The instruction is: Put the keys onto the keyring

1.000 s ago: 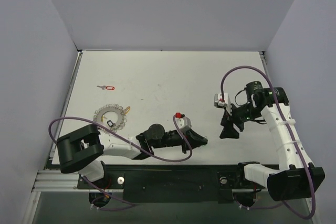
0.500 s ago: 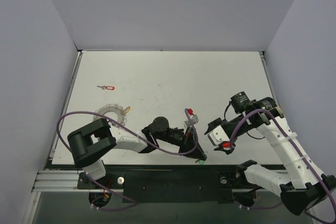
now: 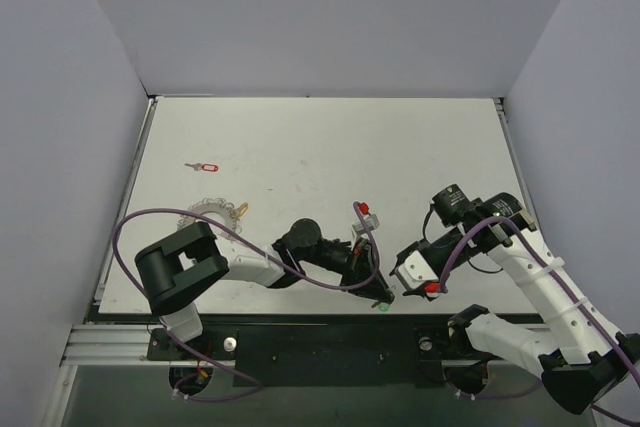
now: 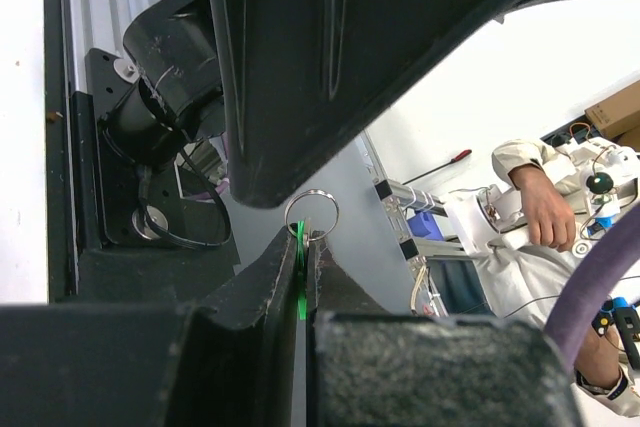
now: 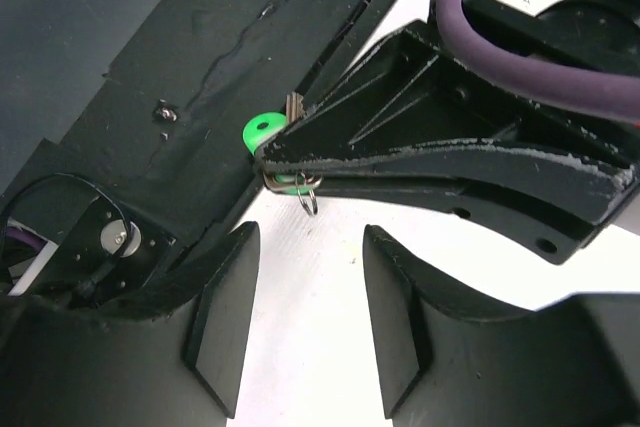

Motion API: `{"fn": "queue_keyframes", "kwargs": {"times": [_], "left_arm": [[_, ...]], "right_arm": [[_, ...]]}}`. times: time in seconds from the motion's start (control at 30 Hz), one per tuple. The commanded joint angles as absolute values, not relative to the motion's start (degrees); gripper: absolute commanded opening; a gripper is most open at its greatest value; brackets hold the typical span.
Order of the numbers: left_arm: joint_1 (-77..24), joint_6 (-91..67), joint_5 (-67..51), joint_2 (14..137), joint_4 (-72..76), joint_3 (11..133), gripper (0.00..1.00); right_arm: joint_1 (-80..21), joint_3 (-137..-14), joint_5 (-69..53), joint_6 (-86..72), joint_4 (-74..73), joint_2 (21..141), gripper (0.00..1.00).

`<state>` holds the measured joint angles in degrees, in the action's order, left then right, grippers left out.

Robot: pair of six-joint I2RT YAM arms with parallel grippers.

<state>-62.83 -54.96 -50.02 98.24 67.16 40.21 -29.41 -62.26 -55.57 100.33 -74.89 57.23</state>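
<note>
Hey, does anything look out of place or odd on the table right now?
Yes: the green key, pinched in the left gripper, hangs right at the table's near edge, far from the keyring. The red key lies alone at far left.

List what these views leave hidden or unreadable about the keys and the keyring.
- Green key: in both wrist views most of it is hidden, clamped between the shut jaws of the left gripper.
- Keyring: in the top view its near part is covered by the left arm and its cable.
- Red key: seen in the top view only, too small to show blade detail.
</note>
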Motion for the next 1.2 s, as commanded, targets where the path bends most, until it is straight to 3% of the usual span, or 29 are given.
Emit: {"fn": "queue_keyframes", "kwargs": {"times": [0.0, 0.33, 0.77, 1.03, 1.17], "left_arm": [[-62.5, -56.0, -51.2, 99.1, 72.3, 43.1, 0.0], [-62.5, -57.4, -50.9, 100.2, 74.5, 43.3, 0.0], [-62.0, -58.3, -50.7, 100.1, 76.3, 42.5, 0.0], [-62.0, -58.5, -50.5, 100.3, 76.7, 42.4, 0.0], [-61.6, -58.3, -49.3, 99.7, 76.9, 41.6, 0.0]], "right_arm": [[-30.4, -62.0, -60.0, 100.5, -89.8, 58.2, 0.38], [-31.1, -61.9, -60.8, 100.4, -89.7, 58.4, 0.25], [-31.1, -61.8, -61.0, 99.9, -89.6, 58.4, 0.16], [-31.1, -61.5, -61.3, 99.8, -89.6, 58.2, 0.01], [-30.9, -61.7, -61.3, 99.1, -89.5, 57.7, 0.0]]}}
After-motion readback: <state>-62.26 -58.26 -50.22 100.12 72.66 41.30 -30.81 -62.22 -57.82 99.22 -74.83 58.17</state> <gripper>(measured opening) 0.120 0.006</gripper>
